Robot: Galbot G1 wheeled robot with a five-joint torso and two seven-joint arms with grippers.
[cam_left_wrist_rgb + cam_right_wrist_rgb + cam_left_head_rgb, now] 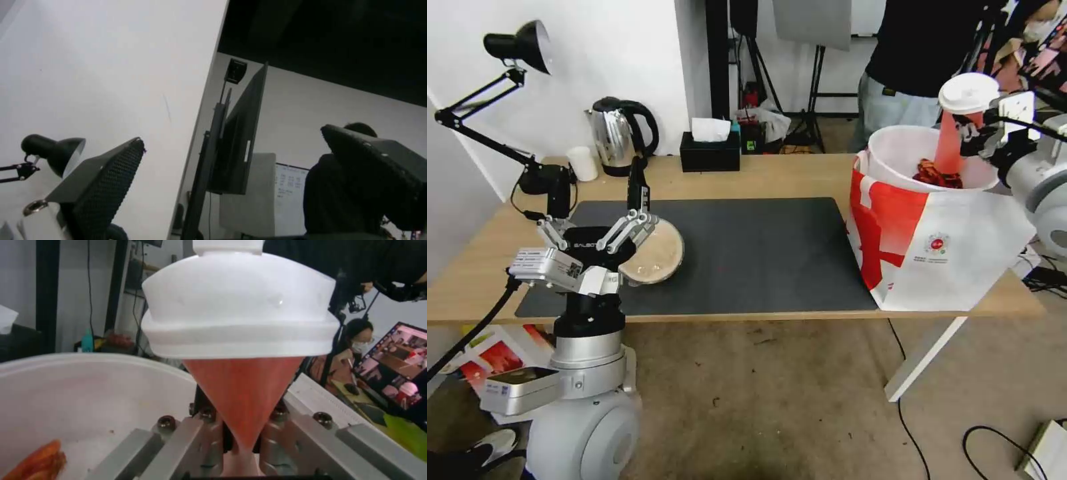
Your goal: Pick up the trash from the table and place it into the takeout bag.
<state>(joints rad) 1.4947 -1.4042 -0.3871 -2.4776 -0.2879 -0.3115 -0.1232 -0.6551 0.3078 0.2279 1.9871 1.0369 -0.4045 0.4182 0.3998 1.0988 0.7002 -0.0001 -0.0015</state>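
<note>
My right gripper is shut on the red paper cup with a white lid, held tilted over the mouth of the takeout bag. The white bowl of red crayfish shells sits in the bag's mouth under the cup. The right wrist view has the cup squeezed in the right gripper, with the bowl's rim beside it. The round beige lidded bowl rests tilted on the dark mat of the table. My left gripper stands open right beside it, its fingers pointing upward.
A black desk lamp, a kettle, a small white cup and a black tissue box line the table's far edge. A person stands behind the bag. Cables lie on the floor.
</note>
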